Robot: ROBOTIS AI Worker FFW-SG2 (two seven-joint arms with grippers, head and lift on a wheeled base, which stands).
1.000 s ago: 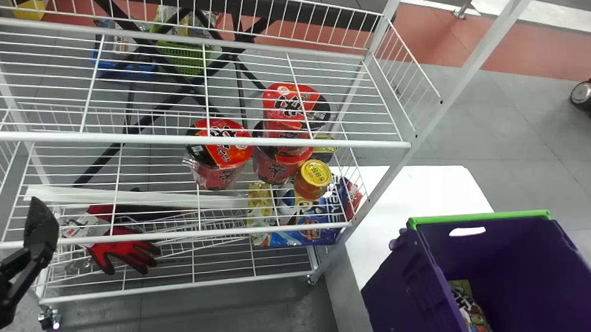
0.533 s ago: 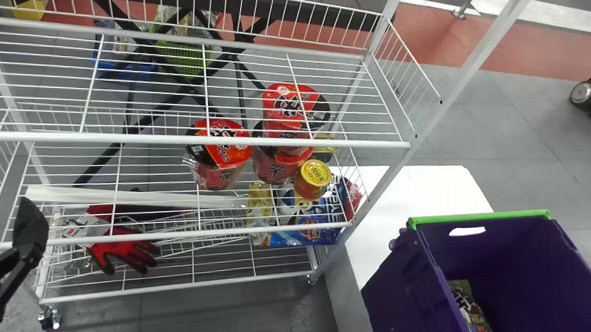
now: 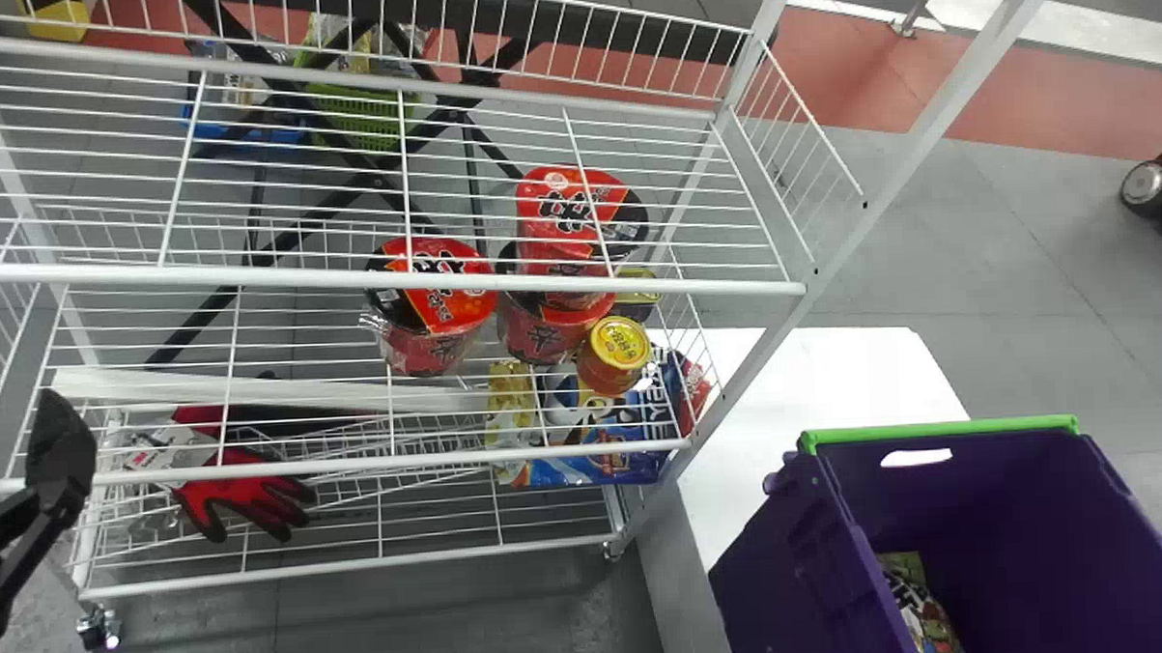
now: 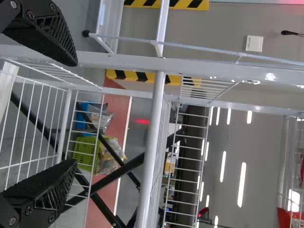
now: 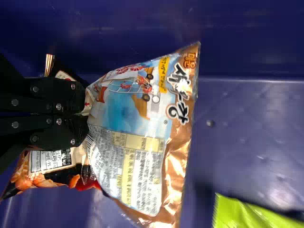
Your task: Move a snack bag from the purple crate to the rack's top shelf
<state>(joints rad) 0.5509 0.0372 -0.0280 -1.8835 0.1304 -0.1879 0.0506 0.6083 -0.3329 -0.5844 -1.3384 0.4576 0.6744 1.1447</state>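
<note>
Near the left edge of the head view is my left gripper, in front of the white rack. In its wrist view, the left gripper is open, with its fingers well apart and nothing between them. The purple crate stands to the right of the rack; a colourful bag shows partly inside. In the right wrist view, my right gripper is shut on the end of a blue and copper snack bag, against the dark purple crate wall.
Beside the held bag lie a black and orange packet and a green one. Red noodle tubs, a yellow-lidded can and red gloves are on the lower rack levels. The upper wire shelf's front rail crosses above them.
Compared with a second ago, my left gripper sits slightly farther left in the head view. The contents of the crate look the same there.
</note>
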